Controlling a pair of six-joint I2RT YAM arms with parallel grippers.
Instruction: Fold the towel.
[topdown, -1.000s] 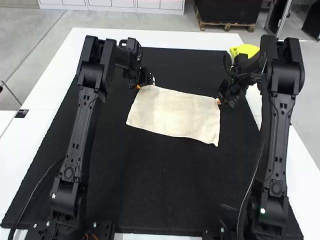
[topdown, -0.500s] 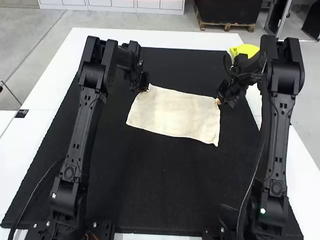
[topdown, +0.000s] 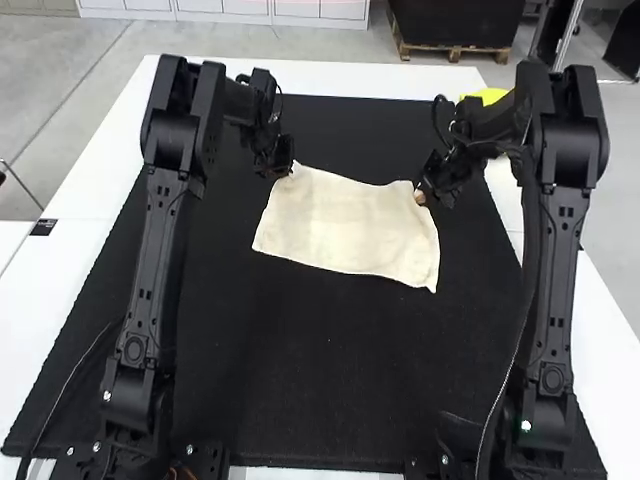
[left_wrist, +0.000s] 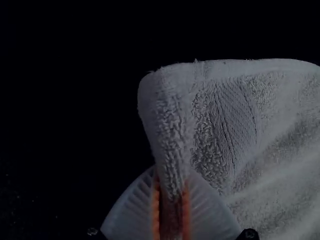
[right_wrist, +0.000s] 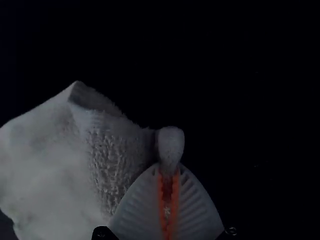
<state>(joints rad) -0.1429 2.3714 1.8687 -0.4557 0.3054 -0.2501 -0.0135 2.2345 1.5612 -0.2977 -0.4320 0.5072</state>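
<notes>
The left gripper (left_wrist: 172, 172) has its ribbed fingers closed on a pinch of the towel (topdown: 345, 228), the cloth nipped between the orange pads (left_wrist: 156, 210) at the far corner on that arm's side. The right gripper (right_wrist: 169, 167) is likewise closed, a small rounded tuft standing out just past its fingertips, at or very near the opposite far corner.

Right beside that tuft, the towel's edge turns over in a short, textured flap. Between the two grippers the far edge runs with a slight dip. From there the rest of the towel lies spread toward the arm bases, its near edge on the dark mat (topdown: 320, 370); whether it is one layer or already doubled cannot be told. Farther out, beyond the mat, is the white table (topdown: 85, 250).

The step in hand looks like securing both far corners for a fold. The next move likely calls for raising them together and carrying them over the near edge, keeping the cloth lightly taut. The right gripper's small pinch might slip, or leave that corner crooked.
</notes>
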